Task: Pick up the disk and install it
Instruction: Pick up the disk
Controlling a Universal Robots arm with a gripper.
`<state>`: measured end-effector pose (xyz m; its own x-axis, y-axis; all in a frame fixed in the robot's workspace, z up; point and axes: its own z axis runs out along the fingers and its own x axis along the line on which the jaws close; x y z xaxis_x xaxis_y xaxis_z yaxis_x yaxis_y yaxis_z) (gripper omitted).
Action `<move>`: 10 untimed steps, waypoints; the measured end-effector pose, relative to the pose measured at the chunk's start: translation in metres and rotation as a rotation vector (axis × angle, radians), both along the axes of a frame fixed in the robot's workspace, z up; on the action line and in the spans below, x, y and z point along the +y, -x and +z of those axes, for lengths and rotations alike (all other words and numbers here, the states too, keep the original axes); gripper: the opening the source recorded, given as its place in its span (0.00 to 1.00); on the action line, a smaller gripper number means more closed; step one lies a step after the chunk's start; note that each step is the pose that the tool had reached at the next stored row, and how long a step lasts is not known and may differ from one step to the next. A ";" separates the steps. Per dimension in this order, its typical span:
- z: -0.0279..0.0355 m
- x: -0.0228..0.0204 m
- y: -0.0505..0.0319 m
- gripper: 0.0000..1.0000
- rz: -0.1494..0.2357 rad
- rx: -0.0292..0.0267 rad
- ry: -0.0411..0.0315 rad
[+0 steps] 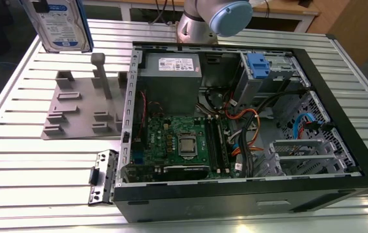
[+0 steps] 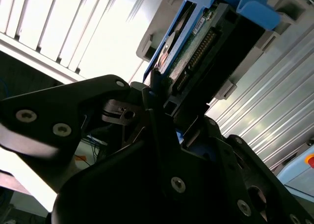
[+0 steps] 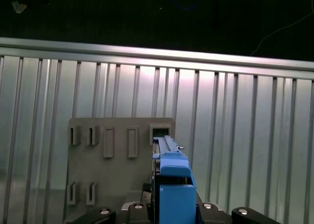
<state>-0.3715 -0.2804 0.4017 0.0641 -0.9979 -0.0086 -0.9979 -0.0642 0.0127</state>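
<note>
Upright, the blue-framed, white-labelled disk (image 1: 61, 24) hangs gripped by the pincer (image 2: 169, 109).

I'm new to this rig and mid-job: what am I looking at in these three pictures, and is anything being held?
The machine is one robot arm with a gripper. The exterior view looks from off the arm onto a slatted metal table, where an open computer case lies beside a grey holder block. Both wrist views come from cameras riding on the arm. In the second wrist view the black gripper is shut on the disk, a hard drive in a blue carrier, held in the air over the holder block.
</note>
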 end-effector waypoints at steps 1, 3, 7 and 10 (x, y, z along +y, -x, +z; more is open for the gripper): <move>0.0006 0.0000 0.0000 0.36 0.000 0.0000 0.0000; 0.0018 0.0000 0.0000 0.36 0.000 0.0000 0.0000; 0.0043 0.0000 0.0000 0.36 0.000 0.0001 0.0000; 0.0063 0.0000 0.0000 0.36 0.000 0.0000 0.0000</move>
